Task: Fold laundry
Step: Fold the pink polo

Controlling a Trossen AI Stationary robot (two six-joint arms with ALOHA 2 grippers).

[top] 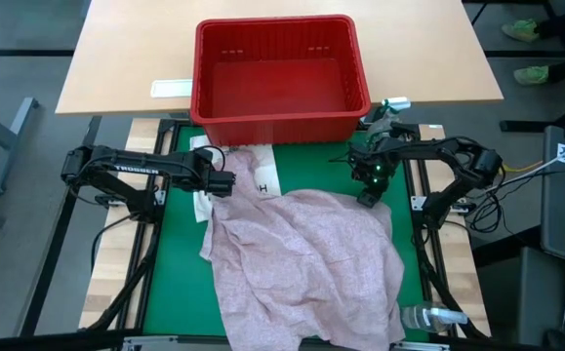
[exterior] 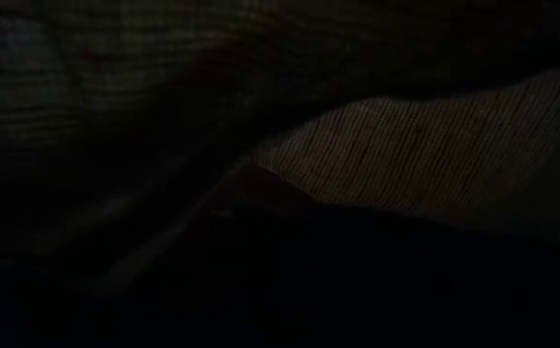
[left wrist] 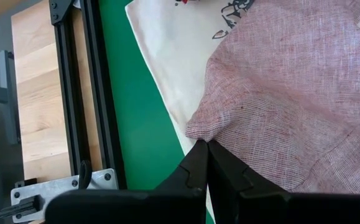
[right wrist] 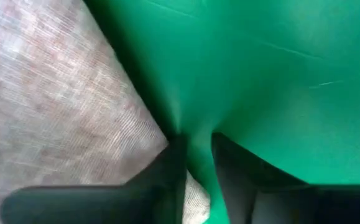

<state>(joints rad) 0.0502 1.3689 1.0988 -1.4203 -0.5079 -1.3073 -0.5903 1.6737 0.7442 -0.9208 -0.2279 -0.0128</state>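
pink-mauve shirt [top: 302,263] sprawls over the green mat [top: 170,283], smothering the low camera. left gripper [top: 225,183], pressed together, pinches its ten o'clock corner; right gripper [top: 368,198], slightly spread, at two o'clock. red basket [top: 278,125] at twelve.

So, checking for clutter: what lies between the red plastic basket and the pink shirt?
In the high view, a white printed cloth on the green mat lies between red plastic basket and pale pink heathered shirt.

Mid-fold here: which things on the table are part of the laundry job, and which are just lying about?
Job:
pink shirt, spread on the green mat
left gripper, shut on the shirt's edge
right gripper, at the shirt's far corner

Lying about:
red basket, nothing visible inside
white printed cloth under the shirt
spray bottle
white label
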